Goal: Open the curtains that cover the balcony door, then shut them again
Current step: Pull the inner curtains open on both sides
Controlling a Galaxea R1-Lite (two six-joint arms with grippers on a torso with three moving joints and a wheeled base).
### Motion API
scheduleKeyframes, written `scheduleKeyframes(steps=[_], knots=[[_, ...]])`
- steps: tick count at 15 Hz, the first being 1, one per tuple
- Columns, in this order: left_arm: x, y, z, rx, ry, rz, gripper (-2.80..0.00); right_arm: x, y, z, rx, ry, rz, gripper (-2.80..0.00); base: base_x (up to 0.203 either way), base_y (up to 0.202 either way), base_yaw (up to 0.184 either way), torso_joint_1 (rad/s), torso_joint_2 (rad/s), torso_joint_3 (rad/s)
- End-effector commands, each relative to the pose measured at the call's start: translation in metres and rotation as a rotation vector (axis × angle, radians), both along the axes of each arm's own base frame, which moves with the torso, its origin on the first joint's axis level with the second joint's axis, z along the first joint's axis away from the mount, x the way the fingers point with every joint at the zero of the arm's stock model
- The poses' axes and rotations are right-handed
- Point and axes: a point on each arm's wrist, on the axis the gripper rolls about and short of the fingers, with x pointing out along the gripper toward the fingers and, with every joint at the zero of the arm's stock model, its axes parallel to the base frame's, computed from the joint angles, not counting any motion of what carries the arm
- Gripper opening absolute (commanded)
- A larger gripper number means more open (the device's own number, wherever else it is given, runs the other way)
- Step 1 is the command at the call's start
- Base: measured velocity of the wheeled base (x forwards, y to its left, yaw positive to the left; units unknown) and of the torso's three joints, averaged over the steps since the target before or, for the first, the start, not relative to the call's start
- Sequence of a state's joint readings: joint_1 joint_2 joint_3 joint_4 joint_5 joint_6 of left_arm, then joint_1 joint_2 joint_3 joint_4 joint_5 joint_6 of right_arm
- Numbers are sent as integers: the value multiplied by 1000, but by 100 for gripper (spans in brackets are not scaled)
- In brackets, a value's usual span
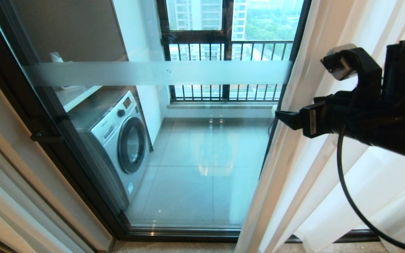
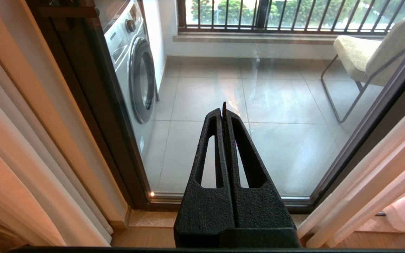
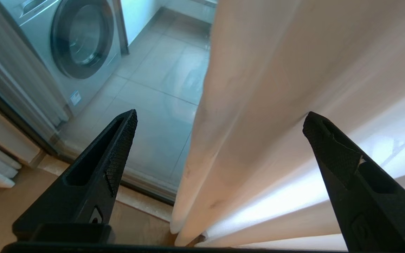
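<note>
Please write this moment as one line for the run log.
curtains: drawn aside, balcony door uncovered | right tool: open, fingers either side of curtain edge, no grip | left tool: shut, idle

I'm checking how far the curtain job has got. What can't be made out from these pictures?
- Head view: the right gripper fingertips merge into the dark door frame; the arm hides part of the curtains.
- All views: the curtain top and rail are cut off by the edges.
- Right wrist view: whether the open right gripper touches the curtains is unclear.
- Head view: the left gripper is outside it.
</note>
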State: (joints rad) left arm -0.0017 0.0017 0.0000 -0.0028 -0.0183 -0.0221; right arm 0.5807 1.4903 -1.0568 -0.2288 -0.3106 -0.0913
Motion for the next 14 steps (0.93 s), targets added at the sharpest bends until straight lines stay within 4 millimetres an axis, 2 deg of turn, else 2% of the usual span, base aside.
scheduleKeyframes(steps=[1,7,10,14], knots=[[0,0,0,-1,0,0,-280,7,-2,-2,-1,-7,-25,0,0,0,0,0,0,0],[0,0,0,-1,0,0,-280,19,-15,4,-7,-89,-80,0,0,0,0,0,0,0],[0,0,0,-1,0,0,-280,33,-10,1,21,-136,-86,0,0,0,0,0,0,0],[0,0,0,-1,0,0,-280,40,-6,0,52,-175,-86,0,0,0,0,0,0,0]])
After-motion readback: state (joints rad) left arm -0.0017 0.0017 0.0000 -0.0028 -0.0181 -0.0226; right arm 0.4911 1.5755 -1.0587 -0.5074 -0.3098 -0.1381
